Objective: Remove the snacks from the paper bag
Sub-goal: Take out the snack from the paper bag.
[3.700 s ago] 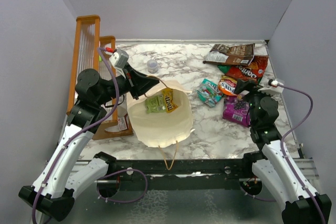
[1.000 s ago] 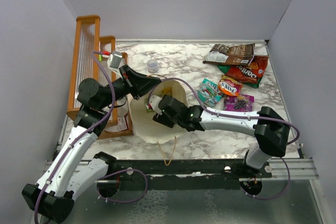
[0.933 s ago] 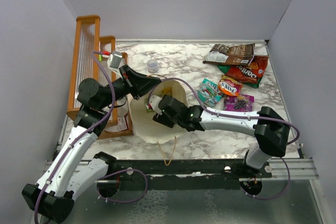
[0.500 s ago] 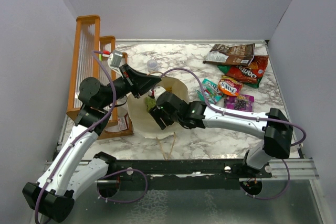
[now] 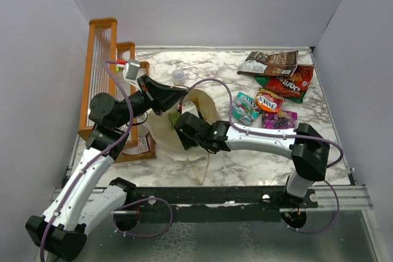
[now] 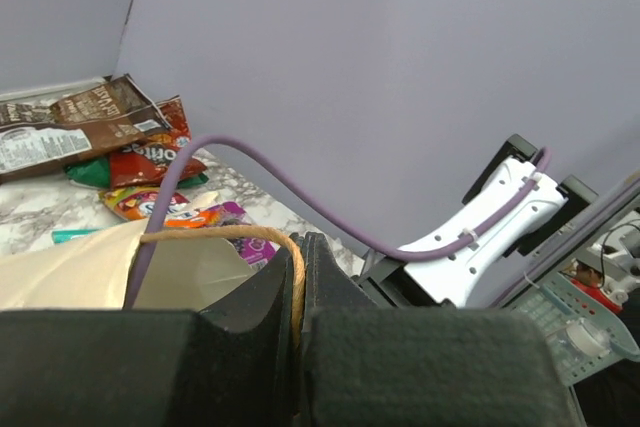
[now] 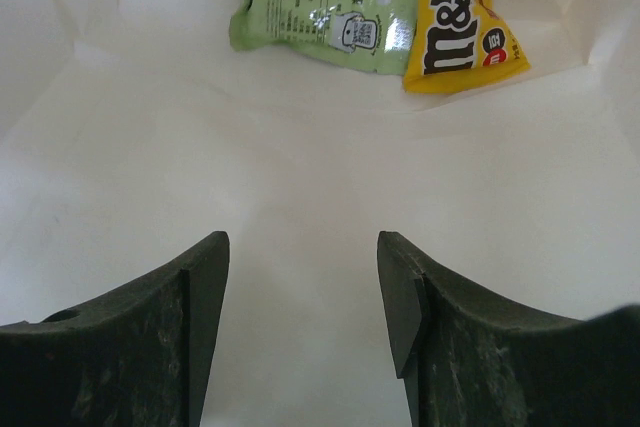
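A marbled table (image 5: 209, 72) sits between pale grey walls, with an orange-framed rack (image 5: 101, 59) along its left edge. The paper bag (image 5: 164, 144) is near the front left. The left gripper (image 6: 300, 252) is pinched closed on the bag's tan handle (image 6: 230, 234). The right gripper (image 7: 300, 287) is inside the bag, jaws apart and empty, facing a green packet (image 7: 320, 7) and a yellow candy pack (image 7: 465, 22). A purple pouch (image 5: 279, 119) and a brown chip bag (image 5: 270, 62) lie out on the right.

"m&m" lettering read on yellow pack (image 7: 465, 32), 1 o'clock in right wrist view. "Doritos" partly read on orange-red chip bag (image 5: 287, 84). Green packet (image 7: 320, 7) print illegible.
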{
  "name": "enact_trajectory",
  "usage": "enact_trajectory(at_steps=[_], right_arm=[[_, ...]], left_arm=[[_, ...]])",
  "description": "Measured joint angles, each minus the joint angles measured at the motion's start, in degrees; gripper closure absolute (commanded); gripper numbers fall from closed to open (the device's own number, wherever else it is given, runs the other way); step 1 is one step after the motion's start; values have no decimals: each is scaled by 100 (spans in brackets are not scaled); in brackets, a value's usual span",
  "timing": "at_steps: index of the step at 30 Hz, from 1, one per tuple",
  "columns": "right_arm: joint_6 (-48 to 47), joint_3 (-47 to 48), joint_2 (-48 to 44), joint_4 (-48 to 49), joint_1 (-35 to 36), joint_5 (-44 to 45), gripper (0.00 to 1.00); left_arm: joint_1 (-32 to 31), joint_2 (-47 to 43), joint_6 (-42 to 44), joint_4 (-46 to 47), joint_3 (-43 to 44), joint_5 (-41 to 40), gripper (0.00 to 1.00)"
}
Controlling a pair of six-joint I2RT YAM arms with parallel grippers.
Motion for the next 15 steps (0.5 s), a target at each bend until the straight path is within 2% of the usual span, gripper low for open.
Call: enact_trajectory(at_steps=[6, 10, 15], right_arm=[[-234, -221, 133, 638, -138, 474, 36], [-850, -629, 201, 1530, -221, 514, 34], [-1565, -708, 407, 2476, -223, 509, 32]], left_arm=[[-79, -221, -223, 295, -417, 105, 100], [-131, -262, -302, 341, -560, 114, 100], [-267, -181, -323, 348, -584, 125, 100]])
